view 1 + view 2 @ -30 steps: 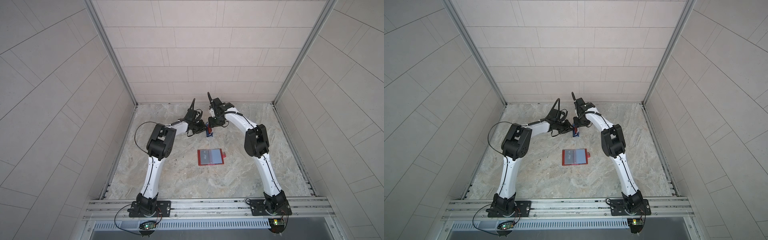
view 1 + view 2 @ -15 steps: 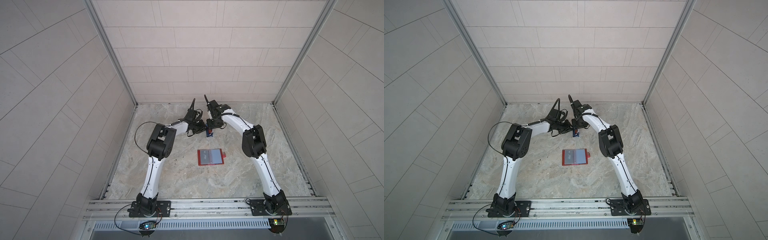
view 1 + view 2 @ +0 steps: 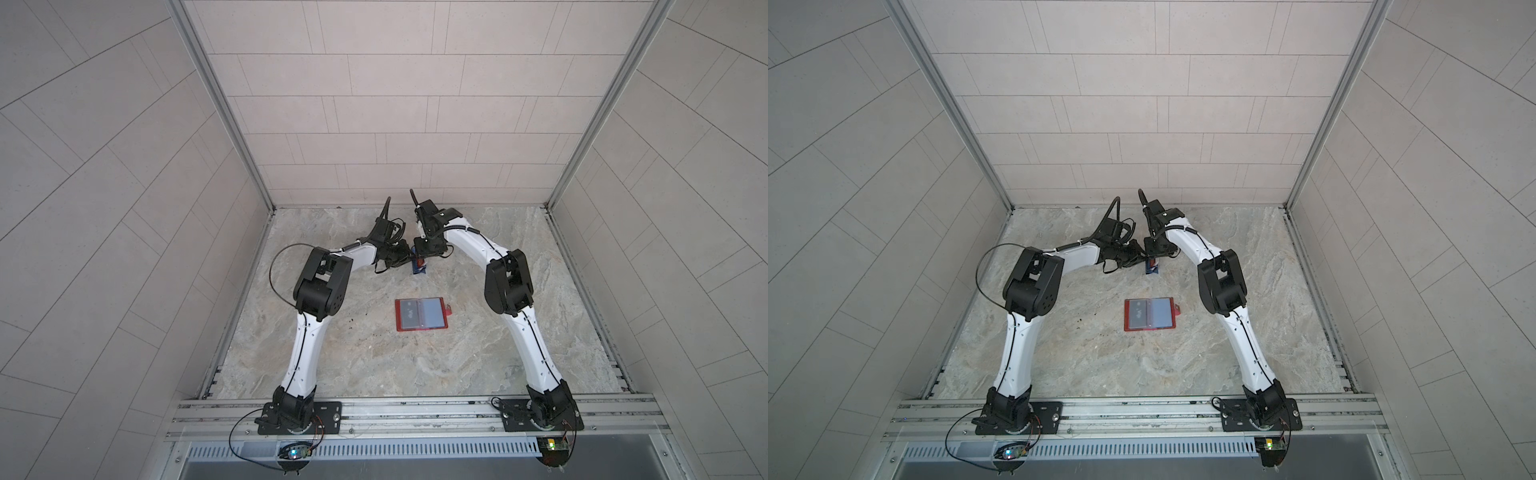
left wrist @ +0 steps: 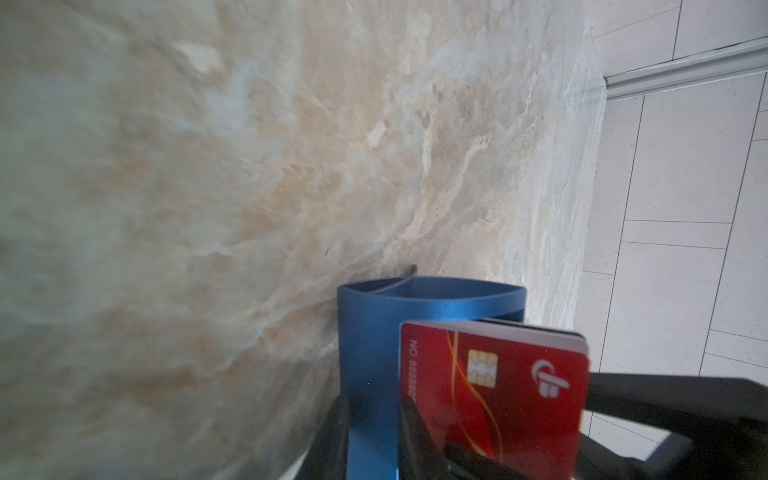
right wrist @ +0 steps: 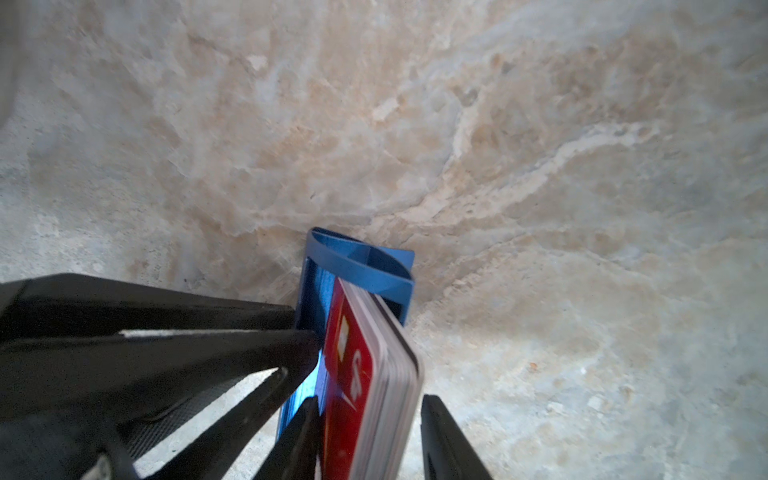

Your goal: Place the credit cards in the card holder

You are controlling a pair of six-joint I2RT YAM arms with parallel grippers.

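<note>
The credit cards stand on edge as a stack (image 5: 386,374) in a small blue stand (image 3: 418,268) at the back middle of the table, with a red card (image 4: 494,386) in front and pale edges behind it. My left gripper (image 4: 372,419) is shut on the blue stand's (image 4: 370,332) side wall. My right gripper (image 5: 370,432) is open and straddles the stack. One of its fingers (image 5: 299,436) lies against the red card (image 5: 353,374); the other stands a small gap off. The card holder (image 3: 422,313), a red wallet, lies open and flat nearer the front, also seen in a top view (image 3: 1149,313).
Both arms meet over the blue stand (image 3: 1152,266) near the back wall (image 3: 407,124). Tiled side walls and metal rails close in the marble table (image 3: 498,353). A few dark specks (image 3: 365,332) lie left of the wallet.
The right arm has shifted slightly to the left, over the stand. The left arm, the stand and the wallet have stayed where they were.
</note>
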